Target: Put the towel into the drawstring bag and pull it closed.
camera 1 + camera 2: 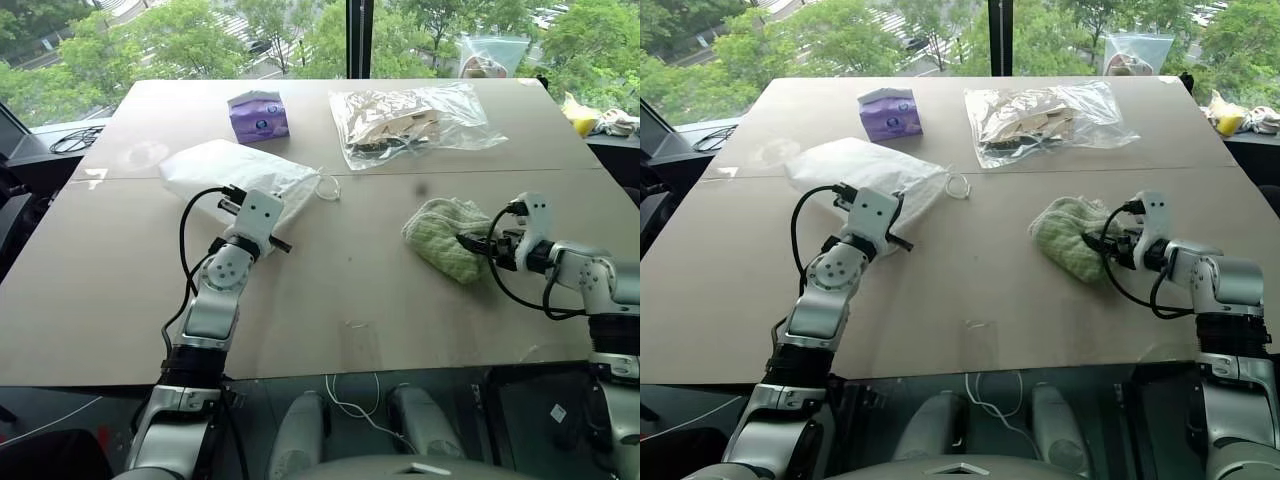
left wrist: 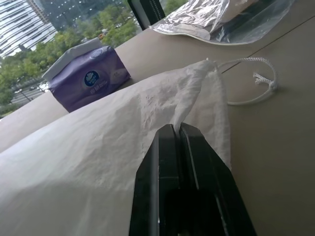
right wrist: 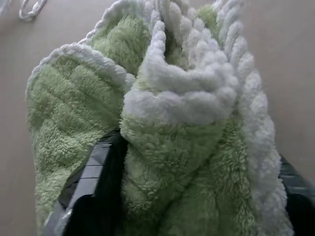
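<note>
Head view: the towel (image 1: 446,238) lies at three o'clock on the table (image 1: 330,300), the bag (image 1: 232,177) at ten. Left wrist view: the left gripper (image 2: 177,135) pinches the bag's fabric shut. Right wrist view: the right gripper (image 3: 197,196) straddles a towel fold; a shallow bite could slip.

A tan table (image 1: 330,300) stood before a daylit window (image 1: 200,40); green trees (image 1: 180,45) showed beyond the window.
</note>
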You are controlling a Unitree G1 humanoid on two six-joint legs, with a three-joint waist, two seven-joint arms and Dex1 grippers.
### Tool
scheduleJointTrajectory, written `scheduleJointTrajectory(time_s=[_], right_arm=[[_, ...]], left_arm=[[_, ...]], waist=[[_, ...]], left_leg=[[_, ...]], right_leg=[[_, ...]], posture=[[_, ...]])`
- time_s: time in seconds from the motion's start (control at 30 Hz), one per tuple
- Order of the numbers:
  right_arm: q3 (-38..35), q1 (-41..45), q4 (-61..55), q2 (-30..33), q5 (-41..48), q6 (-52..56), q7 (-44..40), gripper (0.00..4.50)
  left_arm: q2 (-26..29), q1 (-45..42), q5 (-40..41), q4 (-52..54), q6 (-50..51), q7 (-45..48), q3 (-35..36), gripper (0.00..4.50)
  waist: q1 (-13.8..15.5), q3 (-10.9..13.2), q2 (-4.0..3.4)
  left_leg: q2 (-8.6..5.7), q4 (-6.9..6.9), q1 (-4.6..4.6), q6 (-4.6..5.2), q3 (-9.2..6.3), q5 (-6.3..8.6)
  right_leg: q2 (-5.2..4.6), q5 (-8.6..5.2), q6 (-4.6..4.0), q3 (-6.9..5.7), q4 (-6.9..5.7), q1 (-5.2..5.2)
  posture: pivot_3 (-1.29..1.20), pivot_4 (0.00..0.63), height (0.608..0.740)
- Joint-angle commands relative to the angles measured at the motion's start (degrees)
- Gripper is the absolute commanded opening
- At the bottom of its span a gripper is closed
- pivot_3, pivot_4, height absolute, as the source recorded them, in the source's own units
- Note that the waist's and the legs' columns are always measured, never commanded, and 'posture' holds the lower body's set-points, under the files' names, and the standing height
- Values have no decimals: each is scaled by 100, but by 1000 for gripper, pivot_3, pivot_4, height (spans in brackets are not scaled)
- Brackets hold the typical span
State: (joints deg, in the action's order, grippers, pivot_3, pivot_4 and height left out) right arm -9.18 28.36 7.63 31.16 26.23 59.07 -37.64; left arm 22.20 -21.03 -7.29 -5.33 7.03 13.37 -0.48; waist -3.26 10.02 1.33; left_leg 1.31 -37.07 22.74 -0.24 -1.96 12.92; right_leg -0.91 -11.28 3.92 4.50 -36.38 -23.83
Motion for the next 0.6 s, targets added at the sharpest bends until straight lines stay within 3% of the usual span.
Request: scheduleJointTrajectory(time_s=[0.03, 0.13, 0.3, 0.47, 0.6], right_arm=[[346, -168, 19, -103, 108, 255, -171, 1269], [257, -181, -6, -146, 207, 301, -173, 77], [-262, -106, -254, -495, 753, 504, -118, 30], [-1121, 108, -927, -1541, 1797, 1291, 551, 30], [-1429, 370, -1433, -2448, 2221, 1792, 1567, 30]], left_arm=[[10, 12, -60, 251, -51, -46, 17, 0], [8, -14, -13, 231, -23, -18, 45, 0], [-104, -75, 413, 301, 124, 252, 147, 0], [-307, -63, 1308, 709, 613, 800, 342, 0], [-321, -41, 1722, 1106, 980, 1035, 416, 0]], waist=[[-17, 0, 0], [-21, -2, 3], [-40, -2, 3], [-58, 3, -2], [-50, 4, -4]], left_leg=[[0, -1, 0, 0, 0, 0], [0, -1, 1, 0, 0, 0], [0, 1, 1, 0, 0, 0], [0, -1, 19, 0, 0, 0], [-2, -1, 26, 0, -1, 0]], right_leg=[[0, 0, 0, 0, -1, 0], [-1, 0, 1, 0, 0, 0], [0, 0, 1, 0, 0, 0], [-1, 1, 1, 1, -6, -18], [-3, 1, 1, 1, -8, -24]], posture=[[0, 150, 740], [0, 150, 740], [0, 150, 740], [0, 150, 740], [0, 150, 740]])
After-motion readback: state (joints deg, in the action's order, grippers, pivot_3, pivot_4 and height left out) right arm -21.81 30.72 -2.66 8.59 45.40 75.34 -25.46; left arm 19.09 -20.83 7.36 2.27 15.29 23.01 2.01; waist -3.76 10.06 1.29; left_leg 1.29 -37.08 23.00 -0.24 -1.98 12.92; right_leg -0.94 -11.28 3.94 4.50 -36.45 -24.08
